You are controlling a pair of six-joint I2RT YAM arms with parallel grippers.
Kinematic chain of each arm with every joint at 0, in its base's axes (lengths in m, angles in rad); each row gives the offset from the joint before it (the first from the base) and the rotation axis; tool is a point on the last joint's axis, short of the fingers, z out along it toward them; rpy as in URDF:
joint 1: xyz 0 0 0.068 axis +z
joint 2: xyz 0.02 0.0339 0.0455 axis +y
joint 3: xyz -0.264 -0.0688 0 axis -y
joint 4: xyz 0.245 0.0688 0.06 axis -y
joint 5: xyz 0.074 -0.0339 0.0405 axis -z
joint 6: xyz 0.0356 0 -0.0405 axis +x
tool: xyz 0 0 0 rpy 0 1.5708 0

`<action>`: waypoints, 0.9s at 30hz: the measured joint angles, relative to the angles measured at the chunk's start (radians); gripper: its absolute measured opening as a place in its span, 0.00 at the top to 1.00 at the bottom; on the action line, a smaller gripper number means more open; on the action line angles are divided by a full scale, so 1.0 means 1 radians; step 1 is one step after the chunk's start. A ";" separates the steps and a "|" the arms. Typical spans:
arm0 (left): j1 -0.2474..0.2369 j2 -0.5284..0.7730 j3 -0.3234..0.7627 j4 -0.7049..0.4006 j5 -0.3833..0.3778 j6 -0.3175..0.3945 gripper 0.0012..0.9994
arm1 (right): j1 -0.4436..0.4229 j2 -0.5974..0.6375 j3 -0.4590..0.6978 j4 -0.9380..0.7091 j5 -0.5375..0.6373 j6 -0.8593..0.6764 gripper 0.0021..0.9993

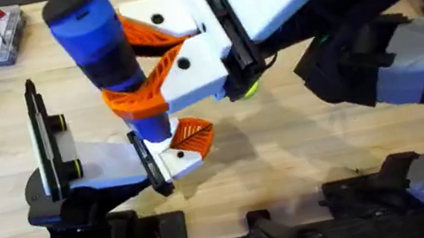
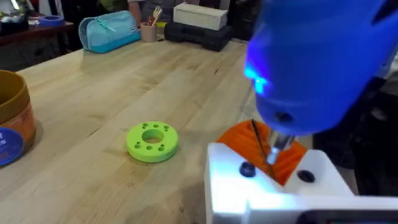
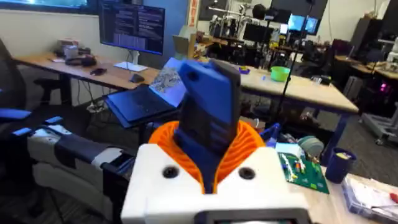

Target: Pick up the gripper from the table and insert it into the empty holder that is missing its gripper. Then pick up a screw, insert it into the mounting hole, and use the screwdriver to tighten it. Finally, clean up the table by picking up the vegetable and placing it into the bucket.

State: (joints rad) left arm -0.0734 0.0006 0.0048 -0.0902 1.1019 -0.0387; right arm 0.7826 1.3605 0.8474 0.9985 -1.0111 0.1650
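Screw-tightening step in hand, by the look of it: screwdriver (image 1: 99, 47) pinched upright in the right tool (image 1: 153, 72), orange pads clamped round its barrel well above the worktop (image 1: 306, 155). Thin metal tip pointing down at the left tool (image 1: 186, 145), just over the orange pad (image 2: 264, 146) and between two dark screw heads (image 2: 247, 169) on the white body there, in the left wrist view; contact with any screw hard to make out. Left tool's state: cannot tell. Next move, as a judgement: a small lowering to seat the tip squarely in a screw head, axis kept vertical, then turning under light downward pressure; any tilt likely to slip the tip off onto the ribbed pad. Screwdriver itself thick, bright blue, cylindrical, with a black band mid-barrel and a black top cap; in the left wrist view a lit spot glowing on its lower housing. Lime-green disc (image 2: 152, 140) lying flat on the worktop well apart from the tools, bucket (image 2: 12, 118) at the edge of that view beyond it. Clean-up step seemingly not yet begun.
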 joint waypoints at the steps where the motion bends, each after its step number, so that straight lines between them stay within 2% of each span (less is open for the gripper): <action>1: 0.000 0.000 0.000 0.000 0.000 0.000 0.99 | 0.000 0.000 0.000 -0.005 0.000 -0.001 0.95; 15: 0.000 0.000 0.000 0.000 0.000 0.000 0.99 | -0.031 0.000 0.000 -0.007 0.000 -0.008 0.95; 19: 0.000 0.000 0.000 0.000 0.000 0.000 0.99 | -0.032 0.000 -0.001 0.079 0.000 0.042 0.95; 27: 0.000 0.000 0.000 0.000 0.000 0.000 0.99 | -0.040 -0.001 0.004 0.032 -0.008 0.105 0.95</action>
State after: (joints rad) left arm -0.0734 0.0006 0.0048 -0.0902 1.1019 -0.0387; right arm 0.7424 1.3594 0.8512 1.0309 -1.0191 0.2700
